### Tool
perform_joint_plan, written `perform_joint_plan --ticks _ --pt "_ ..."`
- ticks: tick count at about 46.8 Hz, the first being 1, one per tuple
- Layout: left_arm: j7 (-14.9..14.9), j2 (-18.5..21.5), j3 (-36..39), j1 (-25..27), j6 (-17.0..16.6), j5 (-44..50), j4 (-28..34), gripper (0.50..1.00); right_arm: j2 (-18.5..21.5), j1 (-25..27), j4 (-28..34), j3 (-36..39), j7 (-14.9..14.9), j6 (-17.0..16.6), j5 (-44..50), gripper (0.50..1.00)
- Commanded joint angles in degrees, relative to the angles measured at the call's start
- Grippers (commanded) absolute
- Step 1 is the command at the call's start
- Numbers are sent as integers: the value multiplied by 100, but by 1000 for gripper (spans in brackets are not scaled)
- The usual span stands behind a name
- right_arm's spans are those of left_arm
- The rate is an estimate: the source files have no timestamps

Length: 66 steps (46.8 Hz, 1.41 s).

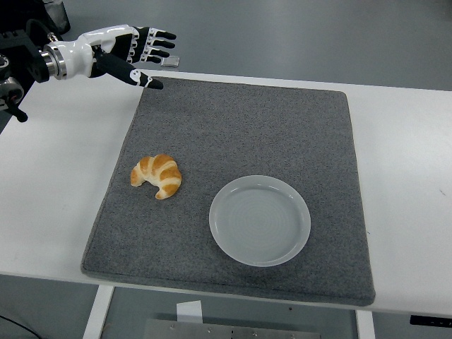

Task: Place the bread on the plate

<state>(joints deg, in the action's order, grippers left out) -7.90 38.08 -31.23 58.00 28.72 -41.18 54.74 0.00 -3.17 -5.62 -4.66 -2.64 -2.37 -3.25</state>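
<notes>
The bread [157, 176], a croissant, lies on the grey mat's [240, 127] left side, its tips pointing toward the near edge, beside the plate [259, 219]. The left robot hand [123, 51] hovers spread wide, empty, above the mat's far-left corner.

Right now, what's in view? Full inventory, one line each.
table: 1, white, fills most of the frame
mat: 1, grey, lying on the table's middle
croissant: 1, golden brown with pale stripes, on the mat's left part
plate: 1, white, empty, on the mat right of the croissant, apart from it
small object: 1, silvery, at the table's far edge; too small to identify
left hand: 1, white and black, fingers spread, holding nothing, above the mat's far left corner
right hand: not in view
</notes>
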Motion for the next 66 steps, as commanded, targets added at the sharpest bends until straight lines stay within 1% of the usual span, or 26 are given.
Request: perform_joint_plan --ticks 1,4,9,13,18,24,26,33,39,44,47,50,55,59,62,65,66 --pt "-352 77 3 -166 2 -372 282 999 0 0 0 0 1 0 0 952" --pt "-607 138 3 -289 2 -583 397 999 0 0 0 0 1 0 0 952" --pt "-853 156 -6 -421 -7 -654 432 999 0 0 0 0 1 0 0 952" --pt "-915 156 -6 -535 -7 -654 432 999 0 0 0 0 1 0 0 952" --pt "-915 156 3 -711 2 -715 432 999 0 0 0 0 1 0 0 952" --pt "-950 244 -6 -852 -7 -1057 441 999 0 0 0 0 1 0 0 952" --pt "-1029 279 -6 -878 -7 -1251 450 999 0 0 0 0 1 0 0 952" --pt "-1442 384 -6 -949 -33 -1735 538 999 0 0 0 0 1 0 0 952" --pt "-1539 560 3 -1001 -33 -2235 845 999 0 0 0 0 1 0 0 954" --pt "-1723 569 -6 -1072 -86 -2894 916 996 0 0 0 0 1 0 0 952" --pt "-1820 569 -15 -1081 -226 -3149 925 999 0 0 0 0 1 0 0 952" --pt "-1847 552 -6 -1116 -480 -3238 925 996 0 0 0 0 1 0 0 952" --pt "-1873 508 20 -1309 -1069 -3510 968 996 0 0 0 0 1 0 0 952" --pt "-2031 481 152 -1449 -1579 -3975 1013 999 0 0 0 0 1 0 0 952" --pt "-2093 438 293 -1520 -1957 -4152 1013 999 0 0 0 0 1 0 9 952" --pt "-2093 385 363 -1546 -2212 -4213 1013 999 0 0 0 0 1 0 0 952" --pt "-2093 385 398 -1546 -2247 -4222 1013 999 0 0 0 0 1 0 0 952"
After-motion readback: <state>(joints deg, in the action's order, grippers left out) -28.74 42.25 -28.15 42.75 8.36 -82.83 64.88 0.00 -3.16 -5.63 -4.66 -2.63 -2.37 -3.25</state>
